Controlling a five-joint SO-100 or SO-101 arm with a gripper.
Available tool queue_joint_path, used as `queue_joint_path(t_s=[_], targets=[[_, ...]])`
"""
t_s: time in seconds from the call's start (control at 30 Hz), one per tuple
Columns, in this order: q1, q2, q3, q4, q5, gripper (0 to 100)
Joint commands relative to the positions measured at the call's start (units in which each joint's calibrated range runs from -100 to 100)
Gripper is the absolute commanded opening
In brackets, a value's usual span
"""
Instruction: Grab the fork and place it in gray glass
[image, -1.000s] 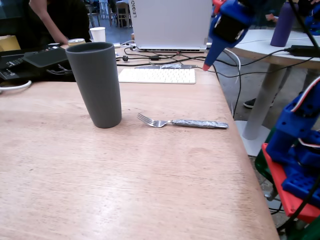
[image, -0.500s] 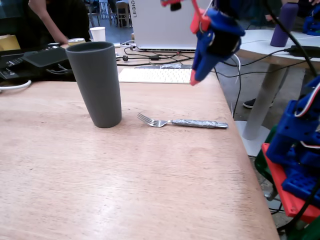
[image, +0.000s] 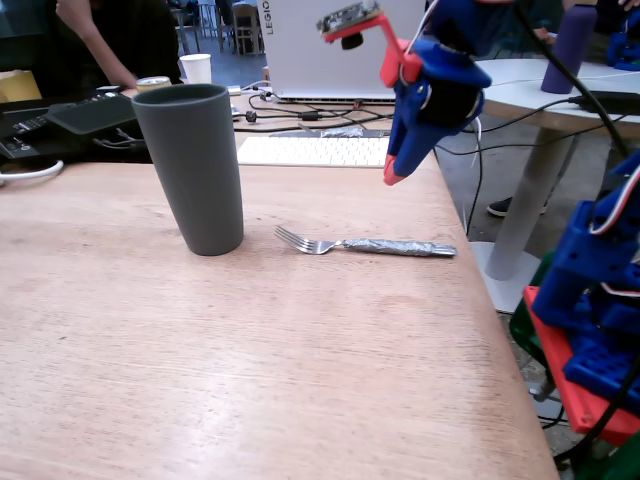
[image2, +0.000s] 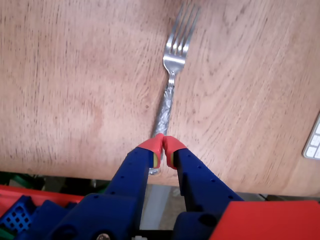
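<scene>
**Jaws clenched above the fork**

Fingertips first: my two red-tipped blue fingers (image2: 159, 145) are pressed together with nothing between them, so my gripper (image2: 163, 145) is clenched and empty. In the wrist view it hangs in the air over the handle end of the fork (image2: 172, 80), not touching it. The fork lies flat on the wooden table (image: 200, 350), foil-wrapped handle toward the table's right edge in the fixed view, tines pointing left toward the gray glass (image: 190, 168). The glass stands upright, just beside the tines but apart from them. Farther back lie a white keyboard (image: 312, 151) and tangled cables, then a laptop lid (image: 340, 45) and a small white paper cup (image: 196, 68)
</scene>
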Motion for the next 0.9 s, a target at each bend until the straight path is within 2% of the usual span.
queue_joint_path(t_s=[0.0,0.2,0.33,0.5,0.63,0.7,0.8,0.87], targets=[[-0.3,-0.2,-0.3,-0.5,-0.3,0],[-0.1,0.2,-0.1,-0.5,-0.2,0],[-0.1,4.1,0.9,-0.7,-0.2,12],[1.7,11.0,0.9,-13.3,-1.4,12],[2.1,14.4,0.9,-13.1,-1.4,13],[4.6,14.5,1.0,-12.9,-1.4,13],[10.0,14.6,3.6,-13.7,-2.5,22],[11.2,14.6,4.3,-13.8,-3.3,22]])
